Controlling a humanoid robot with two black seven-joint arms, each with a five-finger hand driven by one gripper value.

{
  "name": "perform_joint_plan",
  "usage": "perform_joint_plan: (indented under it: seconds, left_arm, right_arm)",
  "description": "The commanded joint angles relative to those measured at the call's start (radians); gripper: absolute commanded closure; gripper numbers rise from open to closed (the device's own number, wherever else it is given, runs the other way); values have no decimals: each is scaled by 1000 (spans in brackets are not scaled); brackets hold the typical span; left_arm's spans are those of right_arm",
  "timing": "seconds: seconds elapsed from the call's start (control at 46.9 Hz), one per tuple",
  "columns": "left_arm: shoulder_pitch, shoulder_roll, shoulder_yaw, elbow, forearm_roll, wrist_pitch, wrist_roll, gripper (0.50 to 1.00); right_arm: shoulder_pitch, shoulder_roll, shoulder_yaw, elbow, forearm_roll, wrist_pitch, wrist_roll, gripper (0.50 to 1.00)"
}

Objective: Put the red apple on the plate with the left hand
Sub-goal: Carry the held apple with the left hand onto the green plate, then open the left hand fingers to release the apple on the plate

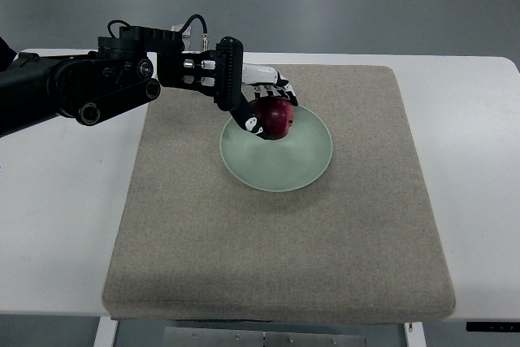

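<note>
The left hand [258, 103] reaches in over the pale green plate [284, 164], its fingers [250, 123] curled around the red apple [275, 118] and grasping it. The apple sits at the plate's upper left edge. The plate lies on a beige mat [276, 241] covering the white tabletop [57, 225].

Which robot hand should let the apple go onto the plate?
Left. The left hand already holds the round red apple over the pale green round plate, so it likely just needs to release. No right hand shows.
</note>
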Motion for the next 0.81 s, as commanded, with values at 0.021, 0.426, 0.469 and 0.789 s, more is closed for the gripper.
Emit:
perform_joint_plan:
  seconds: [0.021, 0.426, 0.469, 0.789]
  left_arm:
    - [11, -4, 0, 1, 1, 0, 0, 1000]
    - [34, -5, -1, 8, -11, 3, 2, 840]
    - [36, -5, -1, 8, -11, 3, 0, 829]
    - [39, -5, -1, 9, -13, 4, 2, 660]
  right_arm:
    - [0, 0, 0, 0, 0, 0, 0, 538]
    - [0, 0, 1, 0, 0, 0, 0, 536]
    - [0, 0, 0, 0, 0, 0, 0, 536]
    - [0, 0, 0, 0, 0, 0, 0, 536]
